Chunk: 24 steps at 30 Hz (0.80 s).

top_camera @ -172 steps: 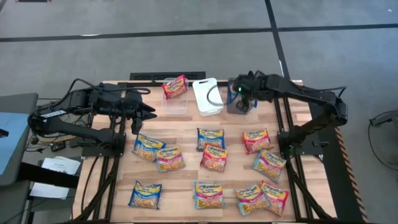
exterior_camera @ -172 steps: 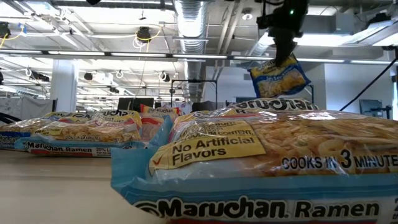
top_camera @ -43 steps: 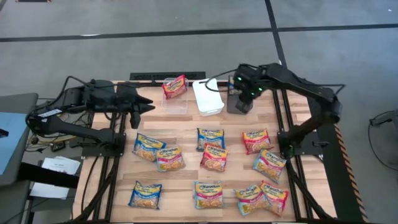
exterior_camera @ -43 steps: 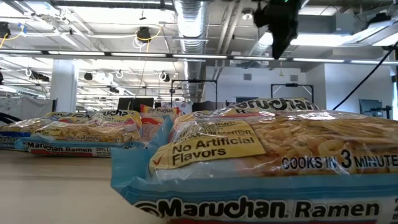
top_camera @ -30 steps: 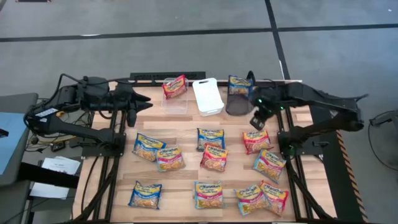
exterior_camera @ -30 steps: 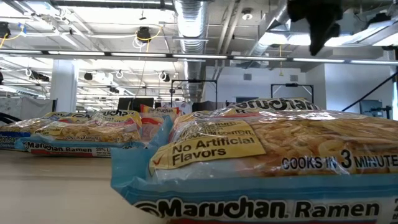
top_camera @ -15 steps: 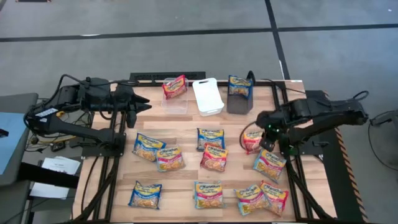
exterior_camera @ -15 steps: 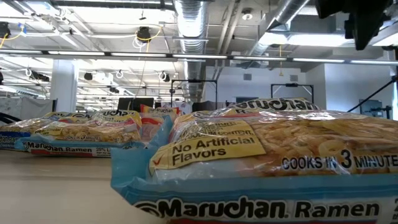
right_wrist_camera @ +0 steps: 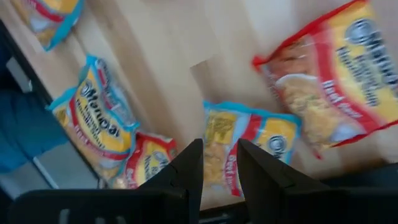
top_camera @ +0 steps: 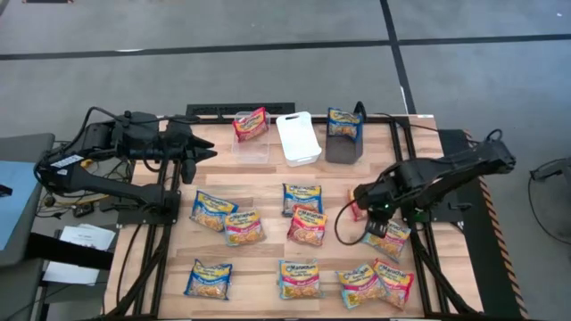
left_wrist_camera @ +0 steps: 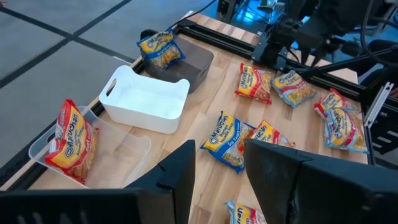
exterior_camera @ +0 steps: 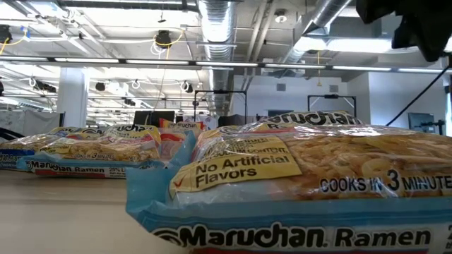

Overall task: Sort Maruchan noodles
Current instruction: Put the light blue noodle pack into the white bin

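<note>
From above, the right gripper [top_camera: 368,217] has swung away from the dark bin [top_camera: 343,150], where a blue packet [top_camera: 343,122] now sits (one more sorted), and hovers over the right-hand packets [top_camera: 385,234] on the table [top_camera: 259,183]. At table level only its dark bulk shows, top right. Its wrist view shows the fingers [right_wrist_camera: 189,167] parted and empty above a red-labelled packet with light-blue trim [right_wrist_camera: 245,142], likely the next pick. The left gripper [top_camera: 203,152] waits spread by the clear bin [top_camera: 252,148], which holds a red packet [top_camera: 251,123].
</note>
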### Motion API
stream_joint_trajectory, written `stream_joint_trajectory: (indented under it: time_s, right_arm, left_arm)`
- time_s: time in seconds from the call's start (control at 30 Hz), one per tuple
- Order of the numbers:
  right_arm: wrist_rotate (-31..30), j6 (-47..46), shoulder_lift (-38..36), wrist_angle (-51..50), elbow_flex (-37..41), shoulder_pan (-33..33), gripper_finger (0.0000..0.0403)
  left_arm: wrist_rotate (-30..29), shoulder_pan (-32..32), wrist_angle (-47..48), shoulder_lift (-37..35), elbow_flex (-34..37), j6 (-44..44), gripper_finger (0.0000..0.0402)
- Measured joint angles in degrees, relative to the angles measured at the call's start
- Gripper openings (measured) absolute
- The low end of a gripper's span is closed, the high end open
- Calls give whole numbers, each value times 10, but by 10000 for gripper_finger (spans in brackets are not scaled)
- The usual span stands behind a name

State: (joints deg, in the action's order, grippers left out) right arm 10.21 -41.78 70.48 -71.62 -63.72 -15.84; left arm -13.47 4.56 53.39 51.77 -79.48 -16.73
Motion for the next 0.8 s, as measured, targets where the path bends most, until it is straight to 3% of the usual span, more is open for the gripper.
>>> stream_joint_trajectory:
  time_s: [0.43, 0.8]
  right_arm:
    - [151, 2, 68, 62, 0, -58, 122]
    - [189, -5, 116, 87, -1, -79, 121]
  left_arm:
    - [0, 0, -1, 0, 0, -3, 123]
    - [0, 0, 19, 0, 0, 17, 123]
